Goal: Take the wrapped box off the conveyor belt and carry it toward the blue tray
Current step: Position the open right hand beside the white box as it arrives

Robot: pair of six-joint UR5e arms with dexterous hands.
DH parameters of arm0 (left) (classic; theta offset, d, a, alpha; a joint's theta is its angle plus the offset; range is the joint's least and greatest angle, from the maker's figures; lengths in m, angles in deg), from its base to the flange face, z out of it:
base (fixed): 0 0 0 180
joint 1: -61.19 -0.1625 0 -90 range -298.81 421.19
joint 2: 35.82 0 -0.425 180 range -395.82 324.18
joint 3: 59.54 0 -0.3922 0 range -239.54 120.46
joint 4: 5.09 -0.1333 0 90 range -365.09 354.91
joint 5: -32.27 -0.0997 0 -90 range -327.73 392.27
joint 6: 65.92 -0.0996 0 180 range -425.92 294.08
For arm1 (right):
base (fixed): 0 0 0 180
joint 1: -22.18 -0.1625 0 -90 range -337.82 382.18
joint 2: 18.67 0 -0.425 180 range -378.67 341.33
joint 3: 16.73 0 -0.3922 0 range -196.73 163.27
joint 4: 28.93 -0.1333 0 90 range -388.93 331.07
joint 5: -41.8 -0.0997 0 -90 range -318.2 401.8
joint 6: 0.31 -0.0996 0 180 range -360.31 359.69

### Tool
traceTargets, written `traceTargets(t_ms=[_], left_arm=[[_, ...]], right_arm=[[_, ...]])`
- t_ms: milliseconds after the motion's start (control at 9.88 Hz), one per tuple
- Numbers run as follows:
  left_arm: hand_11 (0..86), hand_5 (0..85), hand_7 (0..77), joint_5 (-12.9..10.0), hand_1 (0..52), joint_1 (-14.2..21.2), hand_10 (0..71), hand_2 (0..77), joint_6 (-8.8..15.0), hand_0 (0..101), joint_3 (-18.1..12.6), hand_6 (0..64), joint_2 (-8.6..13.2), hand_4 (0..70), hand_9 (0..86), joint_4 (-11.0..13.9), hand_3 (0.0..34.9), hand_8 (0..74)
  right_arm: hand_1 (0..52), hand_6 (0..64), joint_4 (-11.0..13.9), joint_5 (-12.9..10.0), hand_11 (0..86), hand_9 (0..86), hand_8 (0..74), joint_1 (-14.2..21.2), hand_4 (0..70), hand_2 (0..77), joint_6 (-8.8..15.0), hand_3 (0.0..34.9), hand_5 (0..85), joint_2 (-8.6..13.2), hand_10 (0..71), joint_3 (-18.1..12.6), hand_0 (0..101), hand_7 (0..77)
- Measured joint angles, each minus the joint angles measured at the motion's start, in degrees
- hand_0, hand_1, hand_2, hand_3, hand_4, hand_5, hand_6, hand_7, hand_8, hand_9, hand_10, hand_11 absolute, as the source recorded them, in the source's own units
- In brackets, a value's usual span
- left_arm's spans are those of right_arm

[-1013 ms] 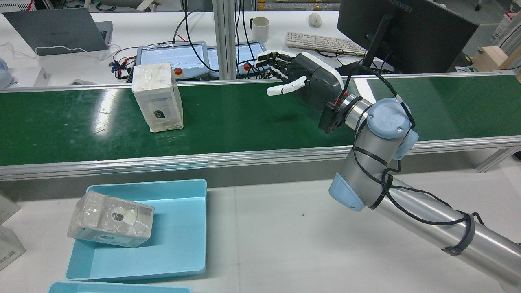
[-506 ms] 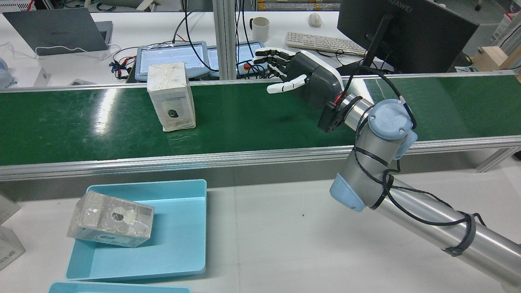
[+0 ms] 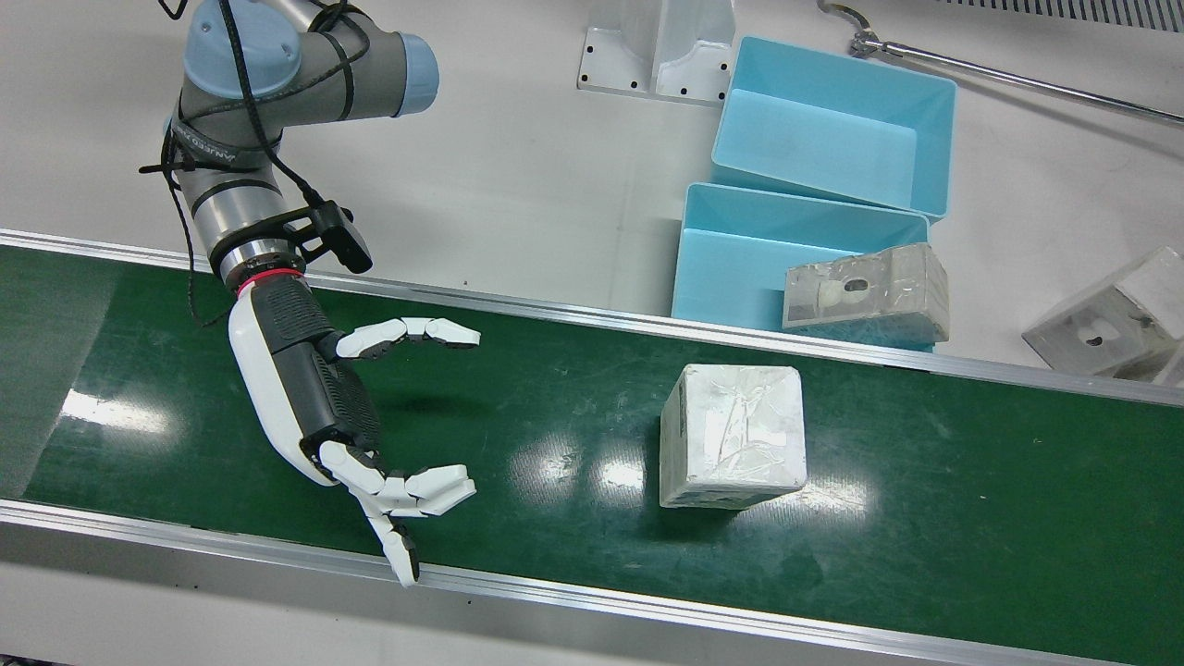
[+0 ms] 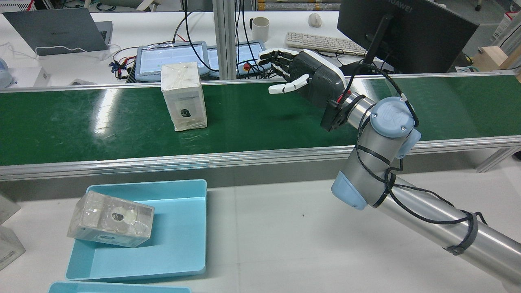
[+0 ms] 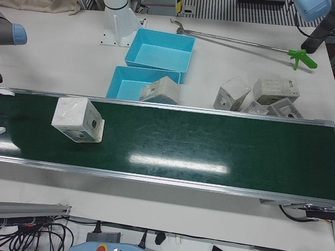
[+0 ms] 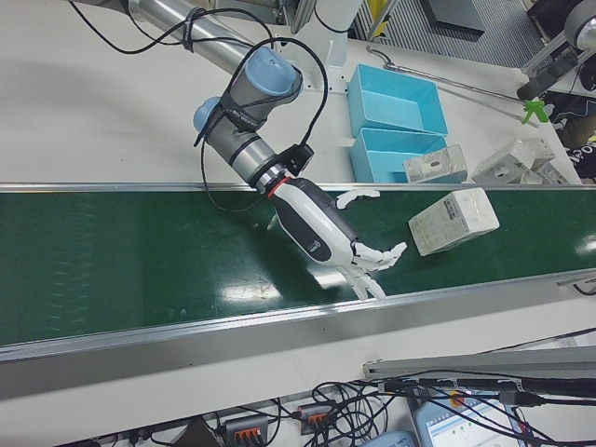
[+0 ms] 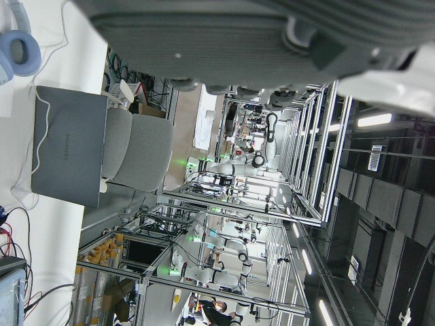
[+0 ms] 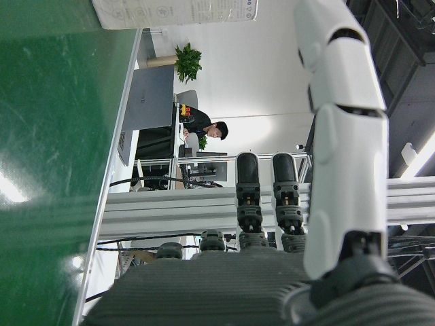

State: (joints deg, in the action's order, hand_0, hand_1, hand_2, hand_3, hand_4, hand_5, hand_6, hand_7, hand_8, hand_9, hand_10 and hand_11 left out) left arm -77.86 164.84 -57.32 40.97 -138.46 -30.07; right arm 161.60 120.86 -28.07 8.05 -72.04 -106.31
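The wrapped box [image 4: 184, 101] stands upright on the green conveyor belt [image 4: 81, 130]. It also shows in the front view [image 3: 731, 449], the left-front view [image 5: 77, 120] and the right-front view [image 6: 453, 221]. My right hand [image 4: 301, 77] hovers over the belt to the box's right, open, fingers spread toward the box with a clear gap between them. The hand also shows in the front view [image 3: 370, 416] and the right-front view [image 6: 335, 237]. The blue tray [image 4: 146, 185] sits on the white table near the belt. My left hand [image 7: 272, 34] is out of the rear view.
Another wrapped box [image 4: 110, 219] leans on the tray's left rim. A second blue tray [image 3: 832, 92] lies beside the first. Several wrapped boxes [image 5: 256, 97] lie on the table. Aluminium rails [image 4: 260, 156] edge the belt. A monitor [image 4: 407, 32] stands behind it.
The wrapped box has travelled right along the belt in the rear view, closer to my right hand. The hand has shifted only slightly and stays open.
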Motion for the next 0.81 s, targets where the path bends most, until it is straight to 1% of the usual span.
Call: traceTargets(t_ms=[101, 203, 304, 405, 506, 608, 709, 810], left_arm=[[0.0, 1.1, 0.5, 0.0, 0.0, 0.0, 0.5, 0.5, 0.0, 0, 0.0, 0.0, 0.0, 0.0, 0.0, 0.0, 0.0, 0.5], [0.0, 1.1, 0.5, 0.0, 0.0, 0.0, 0.5, 0.5, 0.0, 0, 0.0, 0.0, 0.0, 0.0, 0.0, 0.0, 0.0, 0.5], [0.0, 1.1, 0.5, 0.0, 0.0, 0.0, 0.5, 1.1, 0.0, 0, 0.0, 0.0, 0.0, 0.0, 0.0, 0.0, 0.0, 0.5], [0.0, 1.1, 0.5, 0.0, 0.0, 0.0, 0.5, 1.1, 0.0, 0, 0.0, 0.0, 0.0, 0.0, 0.0, 0.0, 0.0, 0.5], [0.5, 1.1, 0.5, 0.0, 0.0, 0.0, 0.5, 1.1, 0.0, 0, 0.0, 0.0, 0.0, 0.0, 0.0, 0.0, 0.0, 0.5], [0.5, 1.1, 0.5, 0.0, 0.0, 0.0, 0.5, 1.1, 0.0, 0, 0.0, 0.0, 0.0, 0.0, 0.0, 0.0, 0.0, 0.5], [0.0, 1.1, 0.5, 0.0, 0.0, 0.0, 0.5, 1.1, 0.0, 0, 0.0, 0.0, 0.0, 0.0, 0.0, 0.0, 0.0, 0.5], [0.0, 1.1, 0.5, 0.0, 0.0, 0.0, 0.5, 1.1, 0.0, 0, 0.0, 0.0, 0.0, 0.0, 0.0, 0.0, 0.0, 0.5]], right_arm=[[18.5, 11.4, 0.6, 0.0, 1.6, 5.4, 1.6, -0.1, 24.5, 21.8, 0.0, 5.2, 27.8, 0.0, 0.0, -0.1, 51, 32.2], [18.5, 11.4, 0.9, 0.0, 1.6, 5.4, 1.6, -0.1, 24.5, 21.8, 0.0, 5.2, 27.8, 0.1, 0.0, -0.1, 51, 32.2], [18.5, 11.4, 1.1, -0.1, 1.6, 5.4, 1.6, 0.1, 21.3, 21.8, 0.0, 5.0, 27.8, 0.2, 0.0, 0.0, 51, 32.2], [18.5, 11.4, 1.1, -0.1, 1.6, 5.4, 1.6, 0.4, 21.3, 20.7, 0.0, 5.2, 27.8, 0.4, 0.0, 0.1, 51, 29.5], [16.4, 11.4, 1.2, -0.2, 1.6, 5.4, 0.5, 0.7, 21.3, 20.7, 0.1, 5.3, 27.3, 0.6, 0.0, 0.1, 51, 29.5], [18.0, 10.4, 1.3, -0.3, 1.6, 4.9, 0.0, 1.0, 18.5, 19.1, 0.1, 8.0, 26.2, 0.6, 0.0, 0.2, 51, 29.5], [18.5, 8.7, 1.3, -0.6, 1.6, 3.8, 0.0, 1.3, 16.9, 18.0, 0.1, 10.8, 25.6, 0.6, 0.0, 0.3, 51, 27.8], [9.3, 8.2, 1.3, -0.8, 1.6, 3.8, 0.0, 1.6, 16.9, 13.6, 0.1, 13.0, 25.6, 0.6, 0.0, 0.3, 48, 27.8]])
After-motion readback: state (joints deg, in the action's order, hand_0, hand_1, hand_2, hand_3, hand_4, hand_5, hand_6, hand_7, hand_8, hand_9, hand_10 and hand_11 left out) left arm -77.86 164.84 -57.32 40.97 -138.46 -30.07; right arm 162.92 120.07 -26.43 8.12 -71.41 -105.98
